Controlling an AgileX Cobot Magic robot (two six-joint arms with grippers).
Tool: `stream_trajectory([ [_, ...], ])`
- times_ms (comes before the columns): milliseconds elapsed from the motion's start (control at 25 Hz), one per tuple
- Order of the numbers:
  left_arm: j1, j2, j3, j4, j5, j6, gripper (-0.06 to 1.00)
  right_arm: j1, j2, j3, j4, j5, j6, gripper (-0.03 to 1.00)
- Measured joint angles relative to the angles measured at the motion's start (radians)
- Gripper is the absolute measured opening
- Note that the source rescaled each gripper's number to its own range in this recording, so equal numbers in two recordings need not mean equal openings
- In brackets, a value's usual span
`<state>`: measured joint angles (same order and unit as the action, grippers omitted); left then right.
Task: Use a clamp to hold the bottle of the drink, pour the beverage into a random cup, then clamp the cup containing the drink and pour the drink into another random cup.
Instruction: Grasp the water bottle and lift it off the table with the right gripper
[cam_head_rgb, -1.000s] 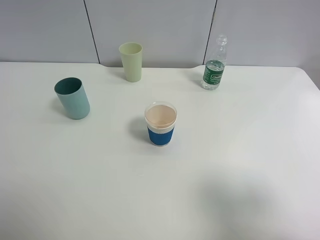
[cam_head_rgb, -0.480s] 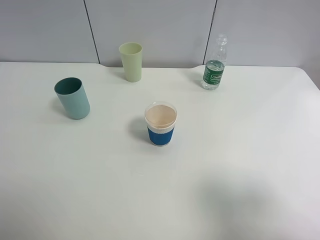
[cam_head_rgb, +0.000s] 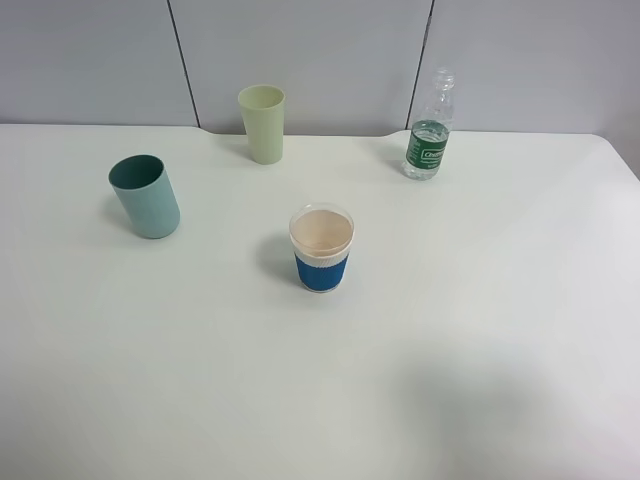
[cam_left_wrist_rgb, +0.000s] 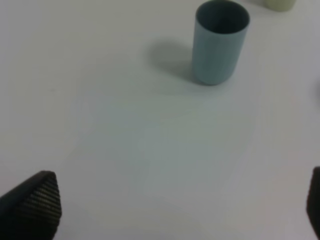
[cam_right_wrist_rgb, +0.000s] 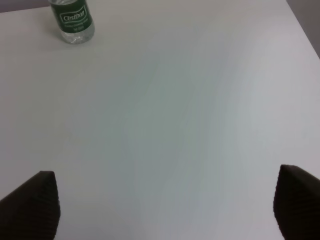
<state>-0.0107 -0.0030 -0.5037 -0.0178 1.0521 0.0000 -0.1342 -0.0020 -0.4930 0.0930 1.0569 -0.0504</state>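
Bottle (cam_head_rgb: 428, 135) stands upright near the table's (cam_head_rgb: 480, 300) far edge on the right side, so the right gripper (cam_right_wrist_rgb: 167, 200) is nearer. It lies well ahead of those jaws, off their centre line. Both grippers gape wide and empty; the left gripper (cam_left_wrist_rgb: 175, 210) faces the teal cup (cam_head_rgb: 146, 196). Smooth white top, free room beside the bottle, wall close behind.
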Motion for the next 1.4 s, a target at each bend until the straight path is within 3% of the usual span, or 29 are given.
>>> stream_trajectory([
  [1400,0.000,0.000,0.000,0.000,0.000,0.000,1.00,0.000,0.050,-0.011,0.000,-0.017,0.000,0.75],
])
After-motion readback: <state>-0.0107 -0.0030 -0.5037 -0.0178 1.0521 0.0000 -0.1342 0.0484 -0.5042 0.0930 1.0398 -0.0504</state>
